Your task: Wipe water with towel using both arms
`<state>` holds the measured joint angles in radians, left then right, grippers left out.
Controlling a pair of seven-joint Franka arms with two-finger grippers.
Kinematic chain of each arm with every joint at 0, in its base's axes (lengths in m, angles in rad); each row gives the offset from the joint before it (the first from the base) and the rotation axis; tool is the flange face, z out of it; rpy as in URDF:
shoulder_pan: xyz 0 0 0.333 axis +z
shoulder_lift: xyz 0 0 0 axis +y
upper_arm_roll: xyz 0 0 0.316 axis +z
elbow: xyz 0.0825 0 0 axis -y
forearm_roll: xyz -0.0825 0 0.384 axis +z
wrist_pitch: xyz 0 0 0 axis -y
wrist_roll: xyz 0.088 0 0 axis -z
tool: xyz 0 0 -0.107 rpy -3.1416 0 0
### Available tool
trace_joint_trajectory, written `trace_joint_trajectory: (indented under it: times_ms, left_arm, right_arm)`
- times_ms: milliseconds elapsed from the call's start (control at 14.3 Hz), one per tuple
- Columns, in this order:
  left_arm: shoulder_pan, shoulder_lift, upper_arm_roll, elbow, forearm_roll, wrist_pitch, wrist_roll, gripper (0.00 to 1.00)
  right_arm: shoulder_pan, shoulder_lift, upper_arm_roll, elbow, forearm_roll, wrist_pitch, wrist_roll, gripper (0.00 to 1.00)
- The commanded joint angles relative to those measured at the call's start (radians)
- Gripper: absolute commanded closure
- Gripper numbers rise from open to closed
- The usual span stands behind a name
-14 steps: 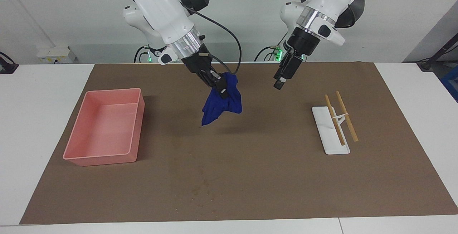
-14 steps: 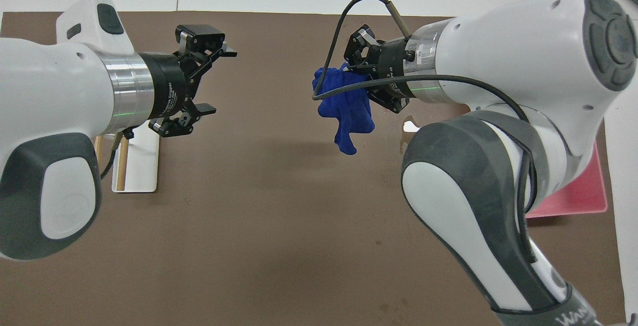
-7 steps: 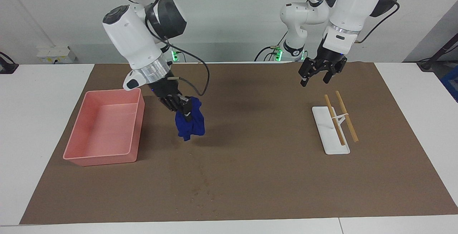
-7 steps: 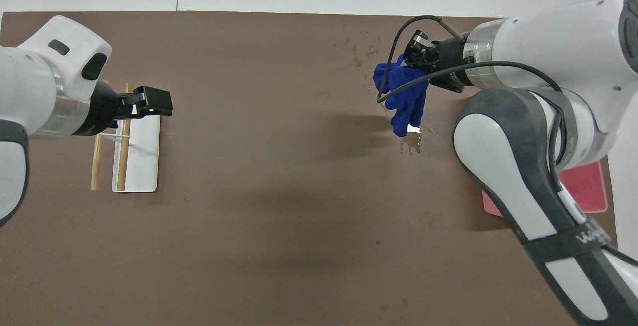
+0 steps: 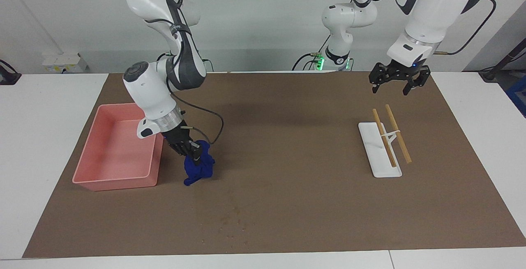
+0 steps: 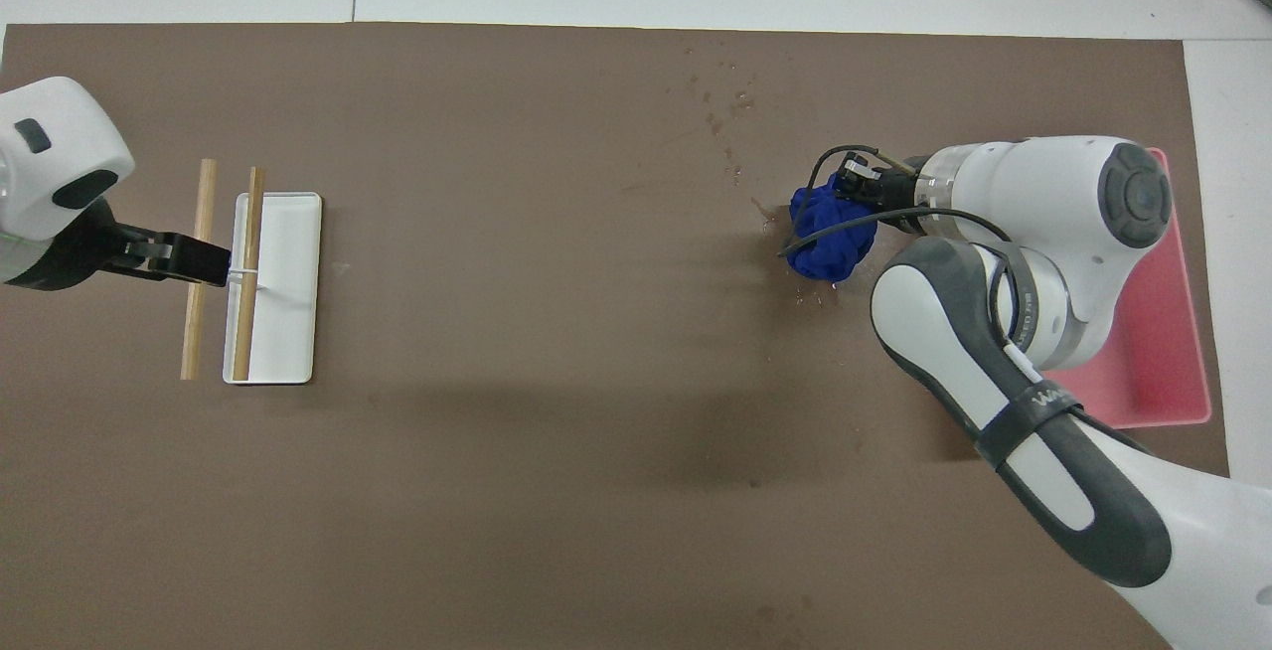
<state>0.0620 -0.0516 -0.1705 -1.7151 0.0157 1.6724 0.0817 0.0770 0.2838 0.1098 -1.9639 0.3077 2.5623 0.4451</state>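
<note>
Facing view: nearest the robots, your left hand hangs in the air with fingers apart, holding nothing, over the mat just short of the white rack with its two wooden sticks; that arm is moving. Your right hand is clamped on the towel, which is bunched and appears to touch the mat just beside the pink tray. In the overhead view, wet marks lie farther out on the tabletop mat. Judgement: wiping has barely begun; the splashes remain, and the left arm's share is not yet started.
</note>
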Motion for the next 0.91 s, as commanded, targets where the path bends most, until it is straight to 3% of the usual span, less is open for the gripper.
trace_joint_trajectory:
  times_ms: [0,140,210,490,840]
  left_arm:
    - [0.041,-0.001,-0.007,0.008,0.004,-0.042,0.027,0.00]
    - [0.044,0.091,-0.010,0.130,0.007,-0.113,0.027,0.00]
    - [0.041,0.098,-0.010,0.162,0.009,-0.153,0.026,0.00]
    - [0.038,0.067,-0.012,0.098,0.006,-0.131,0.024,0.00]
    - [0.048,0.062,-0.011,0.117,-0.034,-0.123,0.010,0.00]
  right_arm:
    - [-0.003,0.026,0.014,-0.055,-0.010,0.079,-0.012,1.00]
    - [-0.002,0.067,0.014,-0.055,-0.010,0.082,-0.014,1.00]
    - [-0.002,0.092,0.014,-0.055,-0.010,0.104,-0.022,1.00]
    - [-0.003,0.159,0.013,-0.053,-0.010,0.124,-0.037,1.00]
    - [0.001,0.112,0.013,-0.119,-0.009,0.026,-0.025,1.00]
